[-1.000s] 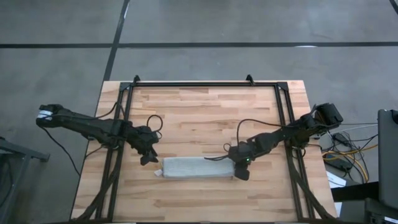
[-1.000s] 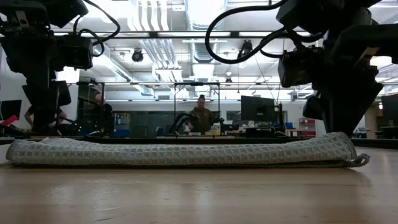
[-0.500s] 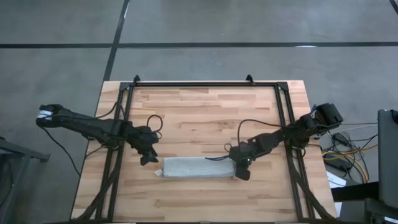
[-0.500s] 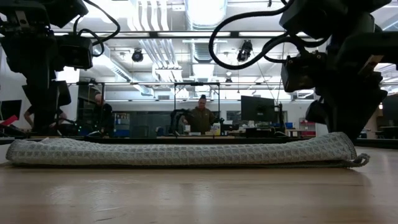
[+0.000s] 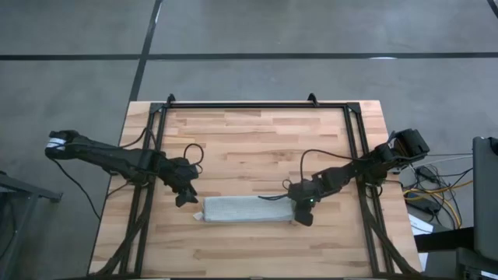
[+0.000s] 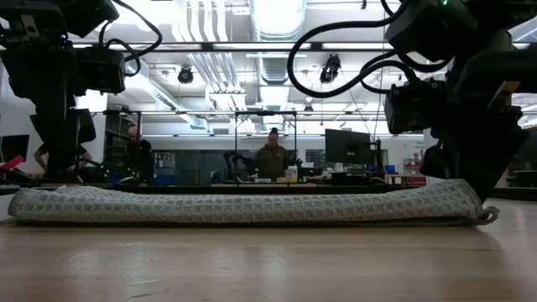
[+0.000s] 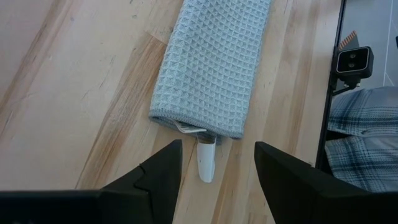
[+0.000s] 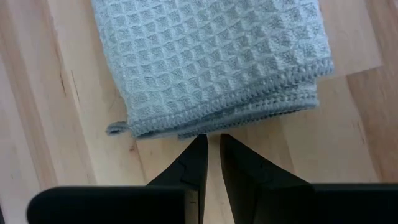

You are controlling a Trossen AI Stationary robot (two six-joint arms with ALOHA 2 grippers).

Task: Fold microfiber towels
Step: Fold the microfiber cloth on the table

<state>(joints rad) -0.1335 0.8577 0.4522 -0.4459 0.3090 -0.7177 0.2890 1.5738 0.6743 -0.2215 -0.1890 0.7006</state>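
The towel (image 5: 247, 210) lies as a long folded strip near the table's (image 5: 257, 140) front edge. The left gripper (image 7: 212, 165) hangs spread beyond its tagged end; the right gripper (image 8: 209, 163), fingers nearly together and empty, faces the other end. Each should pinch every layer squarely before folding end to end

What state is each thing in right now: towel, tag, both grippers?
microfiber towel: folded into a long narrow strip, lying flat on the table.
white tag: sticking out from the towel's left end.
left gripper: open, just off the towel's left end, holding nothing.
right gripper: nearly shut, empty, at the towel's right end.
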